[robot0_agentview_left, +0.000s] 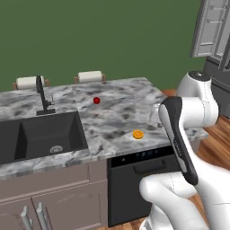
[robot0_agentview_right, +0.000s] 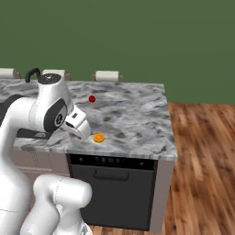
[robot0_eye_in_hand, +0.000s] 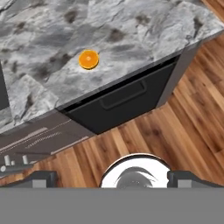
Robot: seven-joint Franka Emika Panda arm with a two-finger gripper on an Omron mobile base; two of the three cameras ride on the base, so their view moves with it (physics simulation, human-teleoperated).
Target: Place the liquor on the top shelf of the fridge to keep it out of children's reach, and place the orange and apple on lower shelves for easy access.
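Observation:
The orange (robot0_agentview_left: pixel 138 134) lies near the front edge of the marble counter (robot0_agentview_left: pixel 121 96). It also shows as an orange (robot0_agentview_right: pixel 98 137) (robot0_eye_in_hand: pixel 89 59) in the other two views. The apple (robot0_agentview_left: pixel 96 100) (robot0_agentview_right: pixel 92 98) sits further back, mid-counter. My gripper (robot0_eye_in_hand: pixel 113 178) is open with nothing between its widely spread fingertips. It looks down from above the counter's front edge, and its white hand (robot0_agentview_right: pixel 77 122) hovers just left of the orange. The fridge (robot0_agentview_left: pixel 219 74) stands at the far right with a door (robot0_agentview_left: pixel 210 27) swung open. The liquor, the top shelf and the lower shelves are out of view.
A dark sink (robot0_agentview_left: pixel 45 134) with a black faucet (robot0_agentview_left: pixel 42 96) takes up the counter's left part. Cream-coloured stool backs show behind the back edge. A black dishwasher (robot0_agentview_right: pixel 114 188) sits under the counter. Wooden floor (robot0_agentview_right: pixel 202 160) stretches to the right.

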